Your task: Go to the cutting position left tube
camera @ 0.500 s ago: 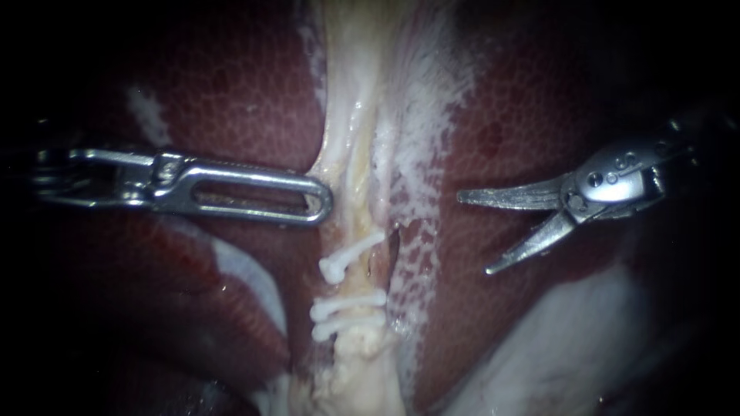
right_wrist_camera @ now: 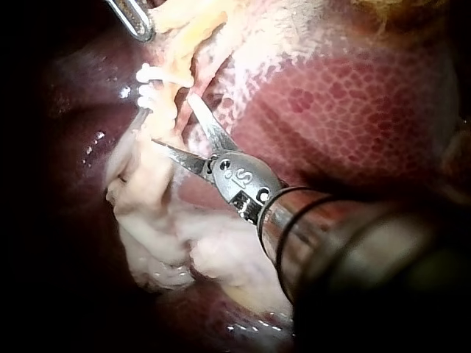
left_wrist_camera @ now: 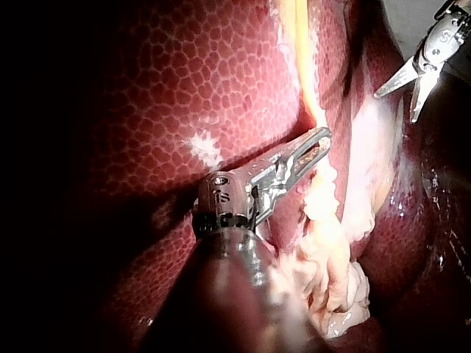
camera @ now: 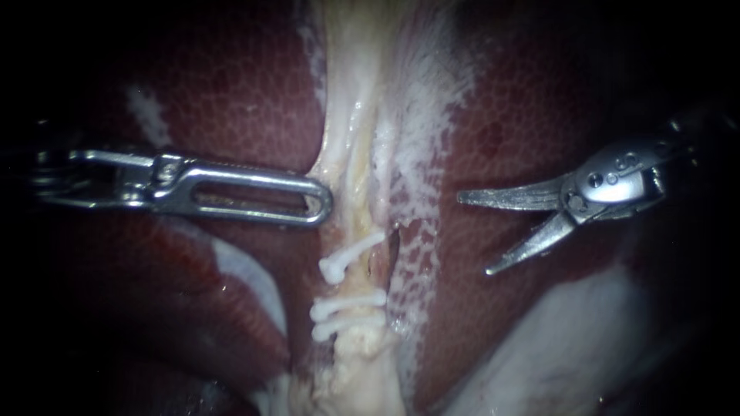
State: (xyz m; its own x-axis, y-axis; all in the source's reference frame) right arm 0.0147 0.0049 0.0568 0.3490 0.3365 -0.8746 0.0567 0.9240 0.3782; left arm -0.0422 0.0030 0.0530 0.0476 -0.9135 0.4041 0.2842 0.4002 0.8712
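The left instrument (camera: 322, 202) comes in level from the left. Its long, slotted jaws lie close together, and their rounded tip pinches the left edge of the pale band of tissue (camera: 351, 115), which bulges slightly toward it. In the left wrist view, the same instrument (left_wrist_camera: 324, 140) shows toothed inner faces and only a hairline gap between the jaws, with the tip against the yellowish strand.

The right instrument (camera: 475, 234) enters from the right, its wrist joint bent so the tip points back toward the middle. It ends in two slim, curved, pointed blades that are spread wide and hold nothing. In the endoscope view, they hang over the liver (camera: 231, 100), clearly to the right of the band and apart from it. In the right wrist view, the blades (right_wrist_camera: 171, 119) point at the clipped strand and look near it. From that angle I cannot tell whether they touch it.

The clipped tube (camera: 356, 281) runs down the lower part of the pale band, below the left instrument's tip. Three white clips (camera: 347, 306) cross it: one slanted above and two close together beneath, with a short bare stretch of tube between the upper clip and the pair. A dark slit opens just to the right of the upper clip.

The liver is dark red and glossy, patterned all over with small cells, and frosted white where it meets the band. The band itself is cream to yellow, fibrous and ragged at its lower end. The scene's edges fall into darkness.
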